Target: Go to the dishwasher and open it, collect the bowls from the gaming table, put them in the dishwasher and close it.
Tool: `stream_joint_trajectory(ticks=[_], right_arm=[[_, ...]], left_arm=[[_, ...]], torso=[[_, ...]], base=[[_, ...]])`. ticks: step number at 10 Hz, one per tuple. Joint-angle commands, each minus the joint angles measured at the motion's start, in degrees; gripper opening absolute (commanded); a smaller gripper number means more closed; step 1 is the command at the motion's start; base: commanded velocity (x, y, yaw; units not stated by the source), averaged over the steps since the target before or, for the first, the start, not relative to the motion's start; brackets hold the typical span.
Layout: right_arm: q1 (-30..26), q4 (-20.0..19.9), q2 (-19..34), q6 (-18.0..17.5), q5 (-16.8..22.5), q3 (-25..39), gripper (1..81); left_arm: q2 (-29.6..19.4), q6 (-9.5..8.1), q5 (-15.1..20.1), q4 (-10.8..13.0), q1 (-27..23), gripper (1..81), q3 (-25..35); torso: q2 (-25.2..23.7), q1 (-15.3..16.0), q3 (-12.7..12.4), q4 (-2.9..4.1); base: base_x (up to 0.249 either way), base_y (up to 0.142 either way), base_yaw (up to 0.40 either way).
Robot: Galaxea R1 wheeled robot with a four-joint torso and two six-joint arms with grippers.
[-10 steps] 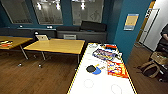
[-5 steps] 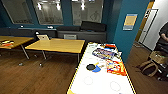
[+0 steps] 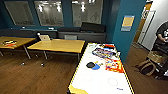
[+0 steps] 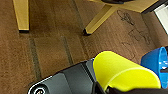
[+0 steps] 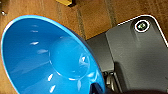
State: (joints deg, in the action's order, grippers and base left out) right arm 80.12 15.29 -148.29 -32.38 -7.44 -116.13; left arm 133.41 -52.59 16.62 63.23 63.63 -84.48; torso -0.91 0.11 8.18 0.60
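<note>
Gaming table ahead, near end cut off by frame edge; board details blurred. Yellow bowl large at left wrist, blue bowl large at right wrist. Finger state of both grippers: cannot tell, hidden. Wood floor beneath.

The gaming table's white tabletop, edged in yellow, is carrying colourful game boards along its far half, with a dark paddle and a blue one lying touching each other near its middle. A wooden tabletop is standing just left of it on the brown wood floor, and another wooden tabletop, bearing a small dark and red object, is sitting further left.
</note>
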Motion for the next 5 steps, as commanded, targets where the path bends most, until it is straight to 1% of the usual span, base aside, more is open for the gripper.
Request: stream_joint_trajectory(ticks=[1,2,3,4,5], right_arm=[[-2.37,1.32,-0.72,0.39,1.99,-1.2,1.0],[-2.37,1.32,-0.72,0.39,1.99,-1.28,1.0],[-2.28,1.32,-0.99,0.39,1.99,-1.8,1.0],[-2.02,1.5,-1.68,0.39,1.99,-3.55,1.0],[-1.58,1.93,-2.82,0.47,2.07,-5.92,1.0]], left_arm=[[1.77,1.26,-1.66,1.19,-1.63,1.0,-2.35],[1.87,1.26,-3.33,1.37,-1.01,1.0,-3.23],[2.03,1.35,-4.31,1.37,-0.14,1.0,-4.11],[2.38,1.61,-4.75,1.28,1.1,1.0,-5.16],[2.91,1.61,-6.31,1.28,2.41,1.0,-6.99]], torso=[[0.0,0.0,-2.29,0.0],[-0.02,-0.02,-0.74,0.0],[-0.04,-0.04,-1.46,0.0],[-0.06,-0.11,-1.81,0.0],[-0.13,-0.11,-1.77,0.0]], base=[[-0.164,0.0,0.0],[-0.164,0.0,0.0],[-0.164,0.0,0.0],[0.0,0.0,0.0],[0.0,0.0,0.0]])
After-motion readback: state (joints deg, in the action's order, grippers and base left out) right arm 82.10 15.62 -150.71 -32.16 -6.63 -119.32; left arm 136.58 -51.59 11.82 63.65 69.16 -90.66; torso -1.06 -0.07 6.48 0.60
